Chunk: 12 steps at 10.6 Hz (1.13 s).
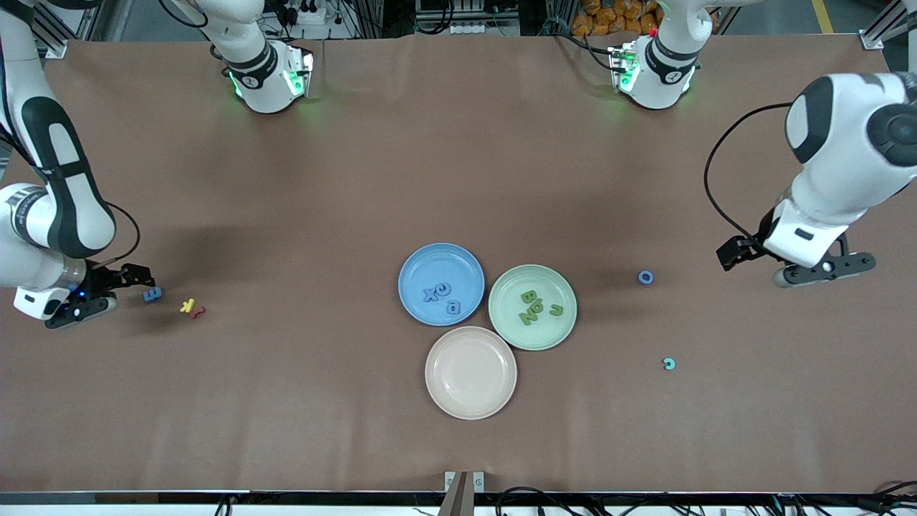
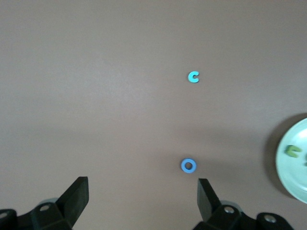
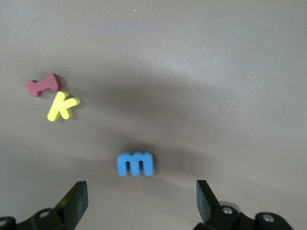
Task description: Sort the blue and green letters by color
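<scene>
Brown table (image 1: 458,179) | blue letters (image 1: 152,294): five, perhaps | green letters (image 1: 531,307): four | both tools wide

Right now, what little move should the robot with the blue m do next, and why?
Probably lower the right end effector straight onto the blue letter m. Its fingers are open, the m lies loose on the table just ahead of them, and it belongs with the blue letters on the blue plate.
</scene>
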Available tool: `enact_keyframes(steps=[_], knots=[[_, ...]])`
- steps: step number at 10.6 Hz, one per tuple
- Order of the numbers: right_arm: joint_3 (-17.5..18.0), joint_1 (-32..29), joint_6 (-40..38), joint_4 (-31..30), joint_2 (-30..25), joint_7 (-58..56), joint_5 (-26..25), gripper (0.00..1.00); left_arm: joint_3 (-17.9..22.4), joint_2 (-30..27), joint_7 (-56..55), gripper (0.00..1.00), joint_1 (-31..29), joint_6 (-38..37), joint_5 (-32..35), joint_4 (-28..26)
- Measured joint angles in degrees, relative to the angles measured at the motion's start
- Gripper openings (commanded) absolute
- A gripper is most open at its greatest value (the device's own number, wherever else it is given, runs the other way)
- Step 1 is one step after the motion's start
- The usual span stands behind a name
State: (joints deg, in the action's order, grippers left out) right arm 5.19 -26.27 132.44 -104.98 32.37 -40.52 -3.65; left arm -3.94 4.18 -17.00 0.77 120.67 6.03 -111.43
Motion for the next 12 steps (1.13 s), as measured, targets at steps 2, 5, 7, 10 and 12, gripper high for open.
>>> enact_keyframes(steps=[2, 5, 7, 10, 12], knots=[[0.0, -0.3, 2.6, -0.1, 0.9, -1.9, 0.0, 1.0, 0.4, -2.6, 0.2, 1.0, 0.0, -3.2, -2.6, 2.1], [0.4, 0.0, 7.1, -2.7, 2.1, -1.0, 0.0, 1.0, 0.3, -3.8, 1.8, 1.0, 1.1, -11.7, -3.9, 9.7], [0.5, 0.4, 7.4, -3.0, 2.2, -0.5, 0.0, 1.0, 0.3, -3.8, 2.8, 1.0, 1.2, -15.2, -4.6, 13.8], [0.5, 0.6, 8.9, -3.9, 2.3, -0.3, 0.0, 1.0, -0.2, -3.7, 2.9, 1.0, 1.3, -16.3, -5.7, 17.4], [0.5, 0.6, 10.0, -4.7, 2.3, -0.3, -0.1, 1.0, -0.1, -3.5, 2.9, 1.0, 1.0, -16.4, -7.5, 18.7]])
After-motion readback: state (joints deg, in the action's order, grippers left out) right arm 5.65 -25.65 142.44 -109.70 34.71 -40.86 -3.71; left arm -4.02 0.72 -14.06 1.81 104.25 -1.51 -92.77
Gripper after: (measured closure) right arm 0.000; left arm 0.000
